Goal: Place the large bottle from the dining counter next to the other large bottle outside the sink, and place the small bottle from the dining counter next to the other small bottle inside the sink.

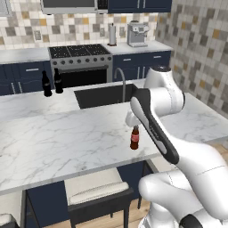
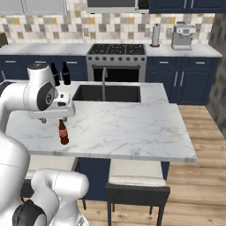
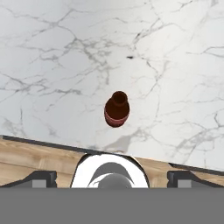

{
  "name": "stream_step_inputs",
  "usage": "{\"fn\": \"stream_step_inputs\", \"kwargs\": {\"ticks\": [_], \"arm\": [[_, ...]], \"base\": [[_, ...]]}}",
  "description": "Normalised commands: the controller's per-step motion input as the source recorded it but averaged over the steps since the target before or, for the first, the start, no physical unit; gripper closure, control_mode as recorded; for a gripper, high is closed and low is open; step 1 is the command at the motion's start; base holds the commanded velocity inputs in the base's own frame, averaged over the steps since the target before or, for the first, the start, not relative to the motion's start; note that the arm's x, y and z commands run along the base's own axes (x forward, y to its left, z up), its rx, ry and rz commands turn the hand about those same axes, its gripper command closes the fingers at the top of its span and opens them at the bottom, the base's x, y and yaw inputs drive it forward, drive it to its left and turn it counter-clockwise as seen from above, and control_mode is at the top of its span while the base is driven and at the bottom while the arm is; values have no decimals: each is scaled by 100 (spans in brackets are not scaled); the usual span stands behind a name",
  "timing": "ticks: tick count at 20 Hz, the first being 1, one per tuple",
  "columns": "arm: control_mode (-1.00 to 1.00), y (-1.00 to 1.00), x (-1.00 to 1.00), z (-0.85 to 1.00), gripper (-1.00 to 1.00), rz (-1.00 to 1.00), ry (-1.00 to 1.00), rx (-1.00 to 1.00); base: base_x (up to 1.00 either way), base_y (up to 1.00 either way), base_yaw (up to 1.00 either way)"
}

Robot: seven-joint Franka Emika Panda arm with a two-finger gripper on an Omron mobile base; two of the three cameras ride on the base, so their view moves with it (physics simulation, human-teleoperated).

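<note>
The arm (image 1: 178, 147) is glossy white with rounded, bulbous link housings. A long dark grey panel runs along the forearm, and a black joint ring shows at five o'clock in the left base view.

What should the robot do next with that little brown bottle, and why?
Probably move the gripper forward over the small brown bottle, then lower it. The bottle stands upright on the marble counter, a little ahead of the hand, and the fingers are spread wide apart and not touching it yet.
</note>
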Motion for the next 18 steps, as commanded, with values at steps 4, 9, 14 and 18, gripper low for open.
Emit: {"fn": "stream_step_inputs", "kwargs": {"ticks": [4,9,14,18], "arm": [[-100,2,18,0,-100,0,0,0],[-100,23,28,0,-100,-1,3,0],[-100,11,31,-3,-100,-2,11,-1],[-100,-3,25,-10,-100,0,8,0]], "base": [[0,0,0],[0,0,0],[0,0,0],[0,0,0]]}}
